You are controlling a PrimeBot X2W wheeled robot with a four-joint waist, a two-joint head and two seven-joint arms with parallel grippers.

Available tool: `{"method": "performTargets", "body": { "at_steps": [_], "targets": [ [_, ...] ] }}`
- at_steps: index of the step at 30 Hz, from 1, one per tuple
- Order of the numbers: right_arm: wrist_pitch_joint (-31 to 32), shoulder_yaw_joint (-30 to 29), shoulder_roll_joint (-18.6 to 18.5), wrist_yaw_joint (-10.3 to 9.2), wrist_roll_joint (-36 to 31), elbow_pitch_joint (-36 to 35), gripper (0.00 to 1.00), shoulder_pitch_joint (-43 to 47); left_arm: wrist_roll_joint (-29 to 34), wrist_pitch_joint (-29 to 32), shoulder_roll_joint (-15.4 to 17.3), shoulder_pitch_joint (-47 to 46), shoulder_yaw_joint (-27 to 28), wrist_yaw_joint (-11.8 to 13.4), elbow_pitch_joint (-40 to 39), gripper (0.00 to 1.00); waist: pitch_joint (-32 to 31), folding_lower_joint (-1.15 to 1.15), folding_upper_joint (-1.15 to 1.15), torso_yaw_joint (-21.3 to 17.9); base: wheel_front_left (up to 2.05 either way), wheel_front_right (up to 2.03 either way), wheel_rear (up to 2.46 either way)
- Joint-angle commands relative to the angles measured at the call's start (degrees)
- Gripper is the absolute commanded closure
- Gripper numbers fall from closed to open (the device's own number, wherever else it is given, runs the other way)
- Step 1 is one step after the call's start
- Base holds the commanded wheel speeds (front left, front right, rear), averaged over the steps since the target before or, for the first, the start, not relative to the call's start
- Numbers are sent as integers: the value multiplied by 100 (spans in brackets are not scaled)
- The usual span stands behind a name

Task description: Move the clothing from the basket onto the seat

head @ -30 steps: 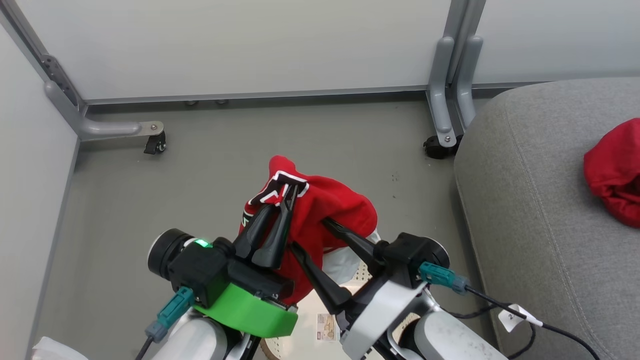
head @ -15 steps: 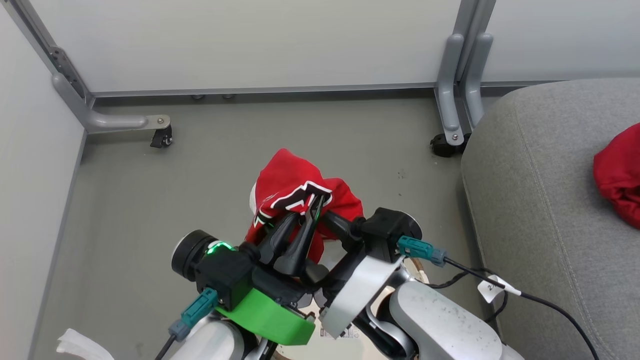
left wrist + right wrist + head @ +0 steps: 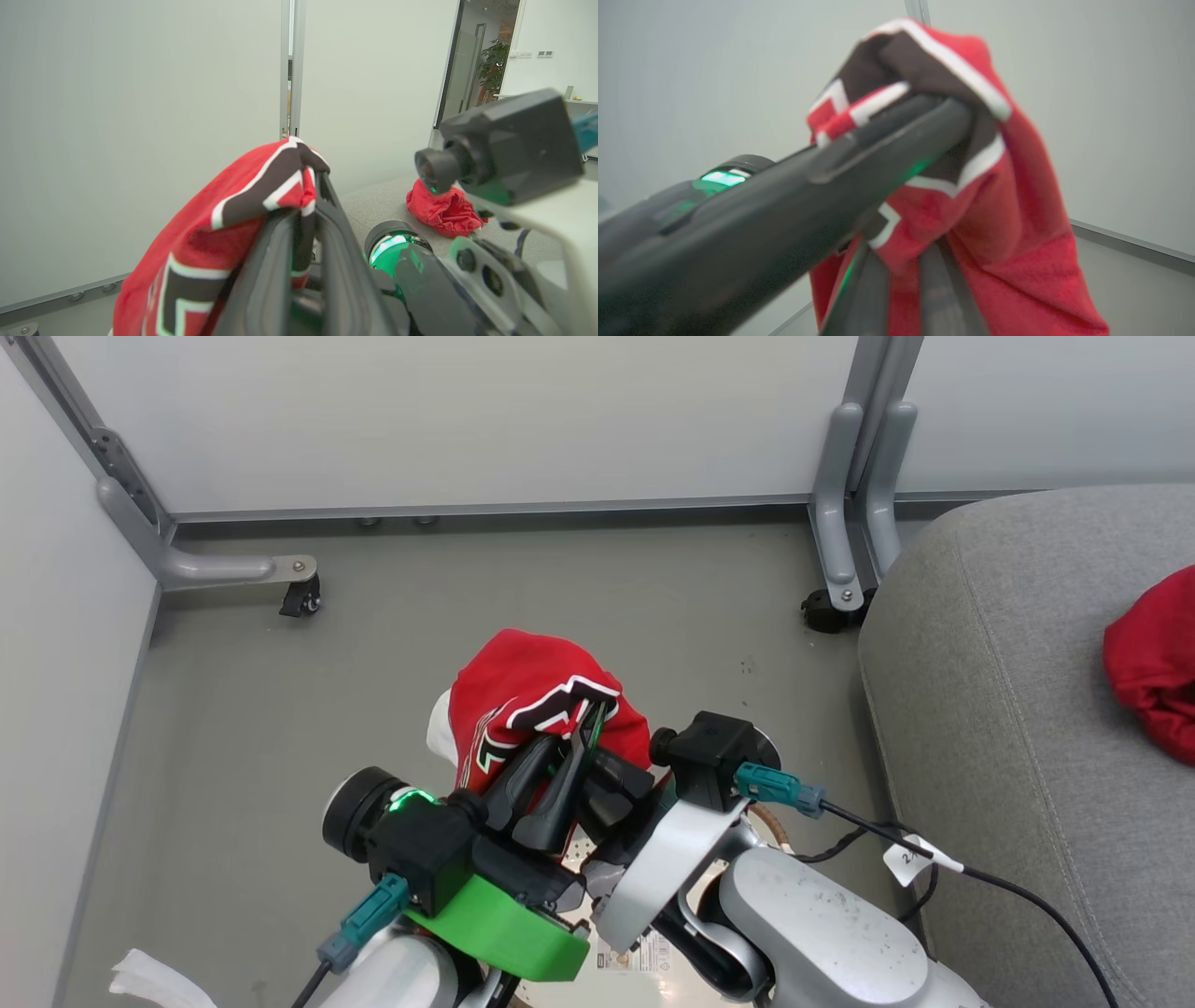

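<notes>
A red jersey (image 3: 527,695) with black-and-white numerals hangs bunched above the cream basket (image 3: 644,957), whose brown rim (image 3: 773,826) peeks out beneath my arms. My left gripper (image 3: 590,714) is shut on the jersey's top fold, seen close up in the left wrist view (image 3: 310,186). Just below it, my right gripper (image 3: 602,775) is shut on the jersey's lower cloth; red fabric (image 3: 994,224) sits between its fingers (image 3: 873,289). A plain red shirt (image 3: 1153,663) lies crumpled on the grey seat (image 3: 980,709) at the right, and also shows in the left wrist view (image 3: 444,210).
Pale partition walls close off the back and left, standing on grey legs with castors (image 3: 301,597) (image 3: 823,613). A white scrap (image 3: 149,980) lies on the floor at the lower left. A tagged black cable (image 3: 910,863) trails off my right wrist toward the seat.
My right gripper, wide open a second ago, has swung in beside the left one and shut on the jersey's lower cloth. The left grip holds. The head view shifted slightly.
</notes>
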Motion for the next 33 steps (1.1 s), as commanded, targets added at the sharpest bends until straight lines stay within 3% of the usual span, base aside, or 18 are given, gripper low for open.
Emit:
{"method": "performTargets", "body": {
  "at_steps": [1,11,12,13,21,33],
  "targets": [
    [-46,18,1,1,31,28,100,-74,-40,-10,10,-29,-9,0,-2,100,-9,0,0,-1,0,0,0],
    [-65,65,1,1,82,144,100,-129,-54,-53,27,-4,29,83,35,100,-30,0,0,-15,0,0,0],
    [-69,60,1,1,85,150,100,-140,-32,-48,31,10,51,133,42,53,-37,0,0,-15,0,0,0],
    [-74,49,1,1,79,159,100,-153,9,-55,43,11,61,164,41,0,-40,0,0,-14,0,0,0],
    [-122,-163,-1,1,-52,269,100,-223,56,-44,334,265,176,318,-57,0,-83,0,0,32,0,0,0],
    [-75,-562,-1,1,-354,528,100,-88,-7,455,936,814,-8,272,-315,0,-109,0,0,214,0,0,0]
  ]
}}
